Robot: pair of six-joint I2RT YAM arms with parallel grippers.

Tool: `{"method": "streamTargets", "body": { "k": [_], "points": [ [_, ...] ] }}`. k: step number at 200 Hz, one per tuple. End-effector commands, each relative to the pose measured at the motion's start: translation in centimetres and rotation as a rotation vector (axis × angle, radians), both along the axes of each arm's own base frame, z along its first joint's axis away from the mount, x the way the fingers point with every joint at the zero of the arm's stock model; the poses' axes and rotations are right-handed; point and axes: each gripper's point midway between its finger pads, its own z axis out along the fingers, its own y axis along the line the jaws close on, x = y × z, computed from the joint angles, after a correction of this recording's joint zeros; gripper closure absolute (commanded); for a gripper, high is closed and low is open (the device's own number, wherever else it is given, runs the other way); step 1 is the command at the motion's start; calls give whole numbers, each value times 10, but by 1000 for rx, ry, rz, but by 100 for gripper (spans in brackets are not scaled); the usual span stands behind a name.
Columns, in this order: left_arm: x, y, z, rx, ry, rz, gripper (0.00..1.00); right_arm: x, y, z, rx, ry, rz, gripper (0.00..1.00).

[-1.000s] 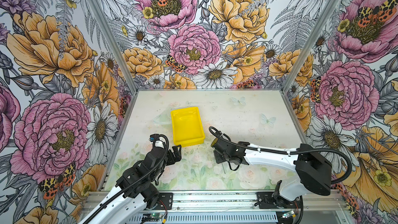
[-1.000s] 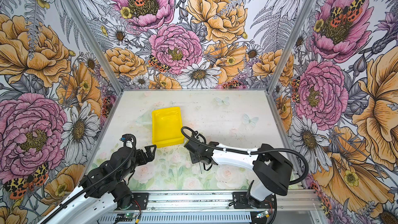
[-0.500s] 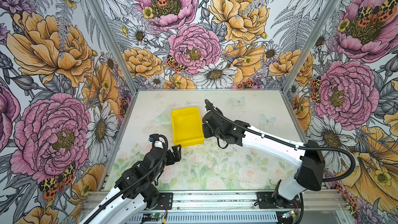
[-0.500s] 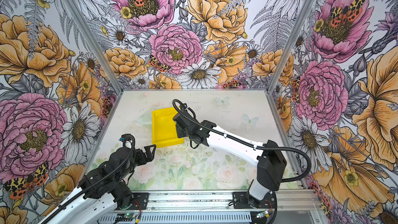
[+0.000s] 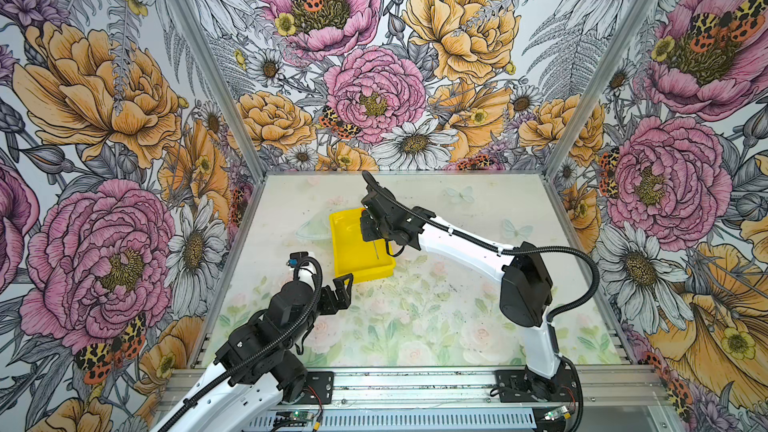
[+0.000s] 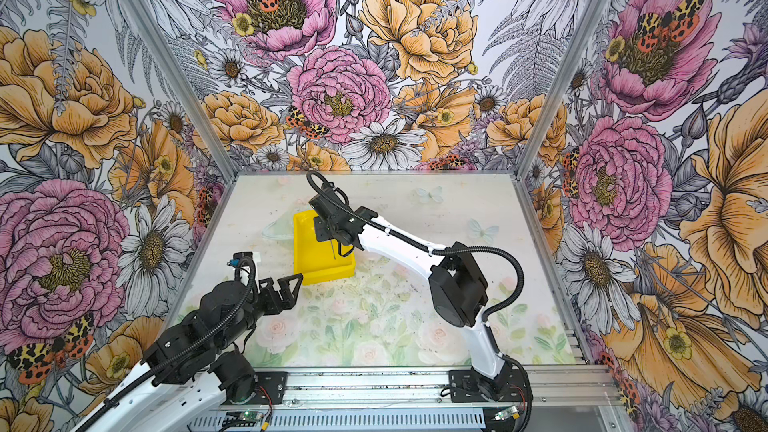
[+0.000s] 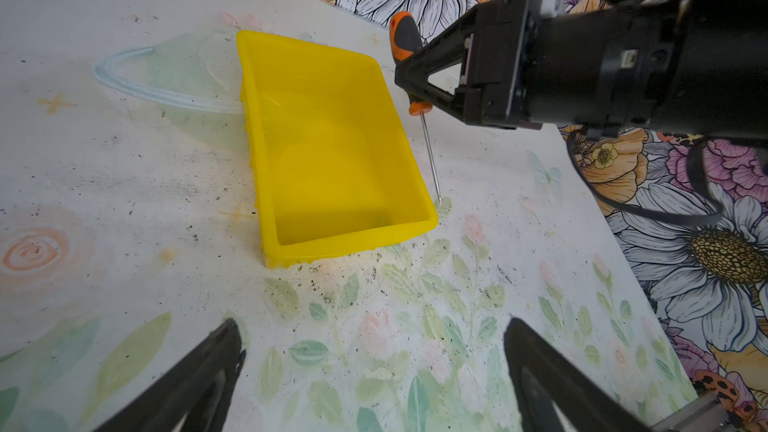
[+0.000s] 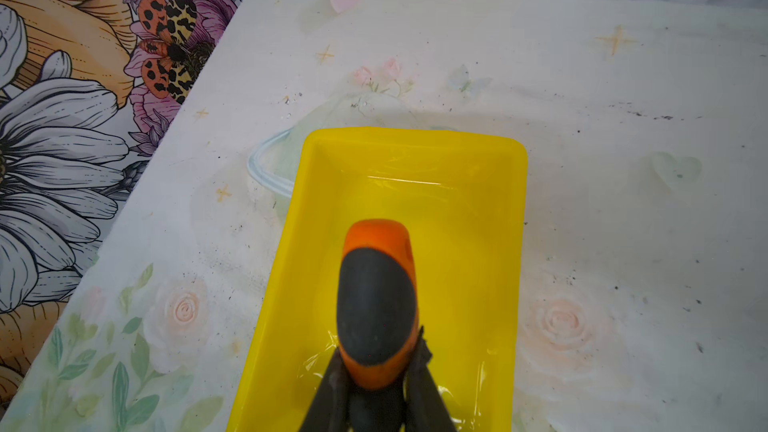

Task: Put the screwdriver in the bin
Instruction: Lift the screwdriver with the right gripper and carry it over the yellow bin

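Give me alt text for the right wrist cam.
The right hand grips the screwdriver by its orange-and-black handle, seen end-on over the inside of the yellow bin, whose visible floor is bare. The bin sits on a pale floral table, with flowered wallpaper along one side.

Right gripper (image 8: 376,367) gone from low beside the bin's (image 5: 353,261) near right corner — up and across, now over the bin, screwdriver (image 8: 376,305) carried with it, handle clamped, shaft hanging above the bin's floor
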Motion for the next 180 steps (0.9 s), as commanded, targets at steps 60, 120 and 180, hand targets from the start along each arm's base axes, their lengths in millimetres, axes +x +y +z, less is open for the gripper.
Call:
{"method": "streamTargets", "body": {
  "k": [60,120,180],
  "points": [
    [13,5,11,61,-20,14,1,34,35,-50,-11,36,62,99],
    [15,3,5,77,2,3,1,45,34,-92,-50,74,40,97],
    [15,2,1,78,7,3,1,45,31,-116,-75,109,26,92]
  ]
}}
